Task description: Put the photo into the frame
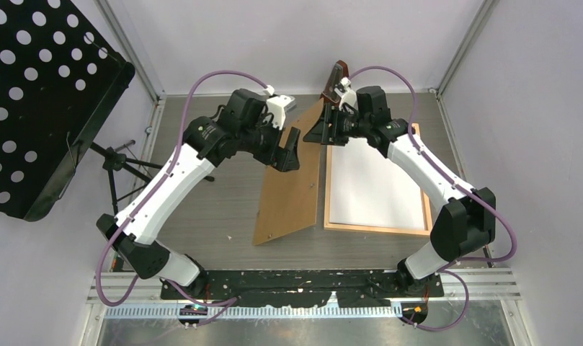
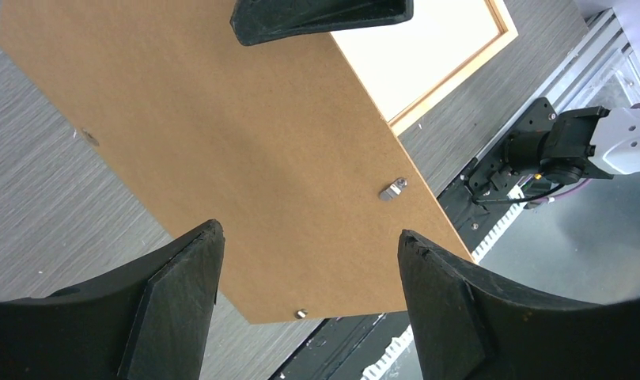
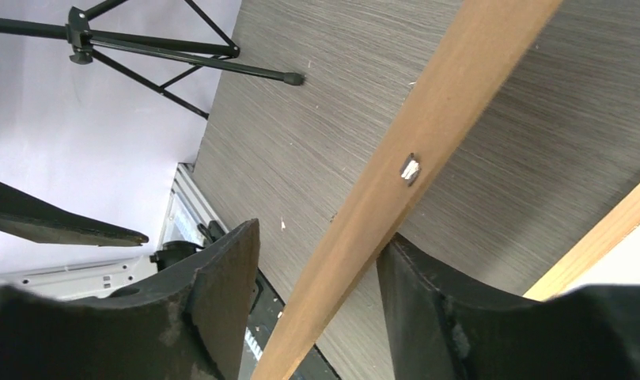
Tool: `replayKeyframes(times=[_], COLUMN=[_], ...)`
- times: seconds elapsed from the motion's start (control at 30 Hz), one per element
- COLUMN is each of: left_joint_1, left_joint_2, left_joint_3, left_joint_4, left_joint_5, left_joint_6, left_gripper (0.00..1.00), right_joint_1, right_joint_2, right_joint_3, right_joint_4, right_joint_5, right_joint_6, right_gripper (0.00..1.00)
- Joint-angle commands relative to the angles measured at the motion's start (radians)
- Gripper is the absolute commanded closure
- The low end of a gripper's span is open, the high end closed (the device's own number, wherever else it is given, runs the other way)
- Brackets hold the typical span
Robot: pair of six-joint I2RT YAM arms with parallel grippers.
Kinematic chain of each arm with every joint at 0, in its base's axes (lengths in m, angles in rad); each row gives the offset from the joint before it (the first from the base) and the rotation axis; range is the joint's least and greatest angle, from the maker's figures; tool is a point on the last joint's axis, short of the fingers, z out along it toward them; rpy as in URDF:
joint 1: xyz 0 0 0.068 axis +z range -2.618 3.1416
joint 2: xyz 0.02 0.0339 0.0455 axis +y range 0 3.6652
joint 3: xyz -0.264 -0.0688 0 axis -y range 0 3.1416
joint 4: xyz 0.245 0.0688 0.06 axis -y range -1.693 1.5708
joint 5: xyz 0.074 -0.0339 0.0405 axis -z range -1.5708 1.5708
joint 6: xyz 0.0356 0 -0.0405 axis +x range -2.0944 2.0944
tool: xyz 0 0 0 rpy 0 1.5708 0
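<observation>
While the right claw straddles the thin edge of the brown backing board, its jaws are spread. One finger lies close against the board and the other stands off with a visible gap, so nothing is pinched. The left claw hangs above the board's broad face, jaws wide apart with nothing between them.

The board is tilted. Its edge at the right claw stands clear of the grey wood-grain counter, and its near end rests on it. A small metal clip sits on the board's face.

Just right of the board, the photo lies inside the frame on the right half of the counter, partly under the right arm. Only its plain white back shows: flat, unmarked and reaching out to the moulding on the sides in view. The printed side cannot be seen.

The frame is thin, pale natural wood with a narrow moulding, and it lies flat. In the left wrist view the board covers part of it.
</observation>
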Motion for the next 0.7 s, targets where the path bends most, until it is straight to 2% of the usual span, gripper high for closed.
replayKeyframes(times=[0.0,0.1,0.37,0.43,0.67], left_joint_1=[-0.001,0.006,0.045,0.061,0.117], left_joint_2=[-0.051,-0.064,-0.104,-0.111,-0.121], left_joint_3=[-0.008,-0.021,-0.067,-0.078,-0.100], left_joint_4=[0.043,0.047,0.065,0.069,0.078], left_joint_5=[-0.003,-0.007,0.000,0.012,0.031], left_joint_6=[0.029,0.033,0.033,0.031,0.022], left_gripper=[0.21,0.21,0.21,0.21,0.21], right_joint_1=[0.007,0.006,-0.019,-0.041,-0.140], right_joint_2=[0.000,0.034,0.103,0.105,0.041], right_joint_3=[-0.014,-0.016,-0.004,-0.013,-0.101], right_joint_4=[0.096,0.095,0.073,0.081,0.119], right_joint_5=[-0.037,-0.024,0.036,0.043,0.029], right_joint_6=[0.021,-0.002,-0.049,-0.047,-0.014], right_gripper=[0.43,0.59,0.90,0.94,0.94])
